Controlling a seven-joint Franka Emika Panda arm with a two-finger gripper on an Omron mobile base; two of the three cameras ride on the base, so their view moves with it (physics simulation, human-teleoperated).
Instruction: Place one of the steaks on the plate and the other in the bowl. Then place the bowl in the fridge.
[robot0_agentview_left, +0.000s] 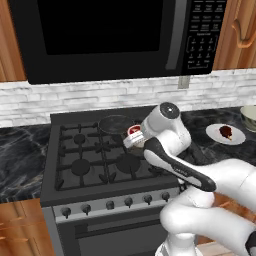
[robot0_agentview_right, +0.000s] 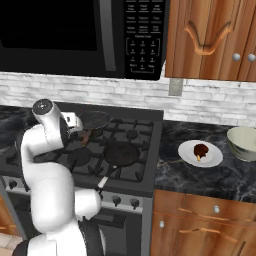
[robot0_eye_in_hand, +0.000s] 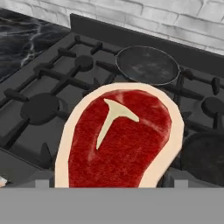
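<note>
My gripper (robot0_agentview_left: 133, 138) hangs over the middle of the stove, shut on the bright red steak (robot0_eye_in_hand: 120, 138), whose pale fat edge shows beside the hand (robot0_agentview_left: 134, 132). In the hand view the steak stands up above the grey fingers. From the right base view the gripper (robot0_agentview_right: 85, 135) sits above the burners, left of centre. The dark reddish-brown steak (robot0_agentview_left: 226, 132) lies on the white plate (robot0_agentview_left: 235, 139) on the counter right of the stove; steak (robot0_agentview_right: 200, 149) and plate (robot0_agentview_right: 212, 158) also show from the right. The cream-green bowl (robot0_agentview_right: 243, 143) stands further right, near the picture edge (robot0_agentview_left: 248, 116). The fridge is out of view.
Two dark frying pans sit on the black stove (robot0_agentview_left: 75, 150): a small one at the back (robot0_agentview_left: 114, 122) (robot0_eye_in_hand: 147, 64) and one at the front (robot0_agentview_right: 121, 153), its handle pointing toward the knobs. A black microwave (robot0_agentview_left: 110, 35) hangs overhead. Dark marble counter (robot0_agentview_right: 200, 175) flanks the stove.
</note>
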